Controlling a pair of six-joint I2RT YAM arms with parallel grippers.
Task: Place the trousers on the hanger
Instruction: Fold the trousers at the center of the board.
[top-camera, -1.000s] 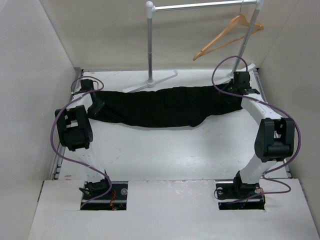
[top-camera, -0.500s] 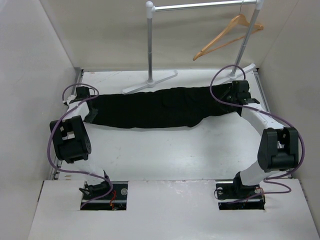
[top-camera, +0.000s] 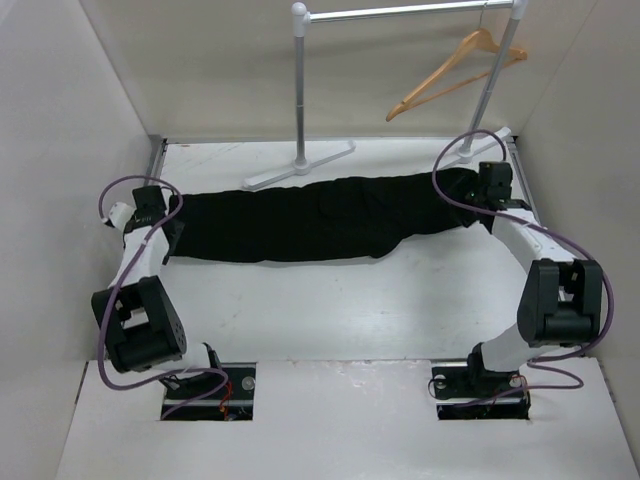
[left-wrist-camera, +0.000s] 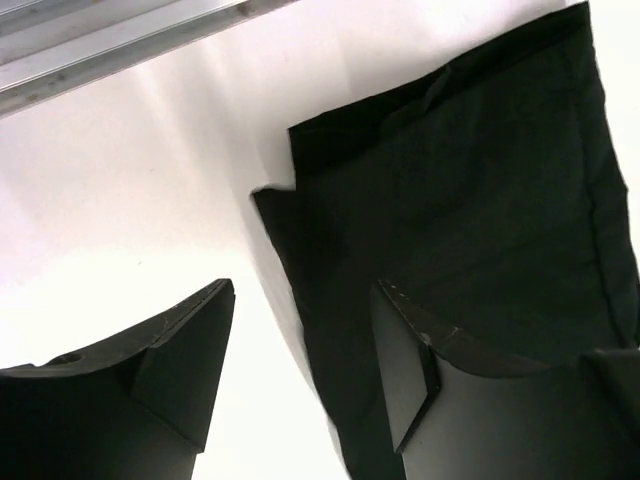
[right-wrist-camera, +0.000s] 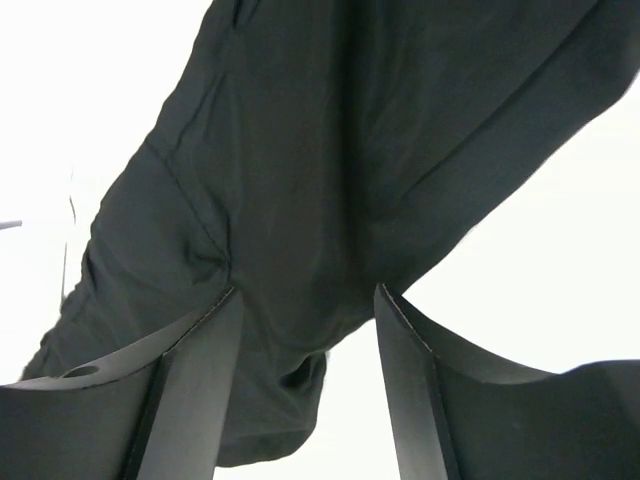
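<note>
The black trousers (top-camera: 310, 215) lie stretched out flat across the back of the table, from left to right. My left gripper (top-camera: 168, 224) is at their left end and open. In the left wrist view the cloth's edge (left-wrist-camera: 470, 200) runs between the spread fingers (left-wrist-camera: 300, 370) and lies on the table. My right gripper (top-camera: 479, 193) is at the right end, also open. In the right wrist view loose folds of trousers (right-wrist-camera: 320, 180) sit between its fingers (right-wrist-camera: 305, 390), ungripped. The wooden hanger (top-camera: 455, 72) hangs on the rail at the back right, well above the trousers.
A silver clothes rail (top-camera: 400, 12) spans the back, its left post (top-camera: 300, 90) standing on a flat foot (top-camera: 300, 163) just behind the trousers. White walls close in on the left and right sides. Purple cables loop off both arms.
Both grippers have opened and let go of the trousers. The left arm swung left and toward the front, the right gripper shifted slightly right, and the cloth now lies flatter and further left.
</note>
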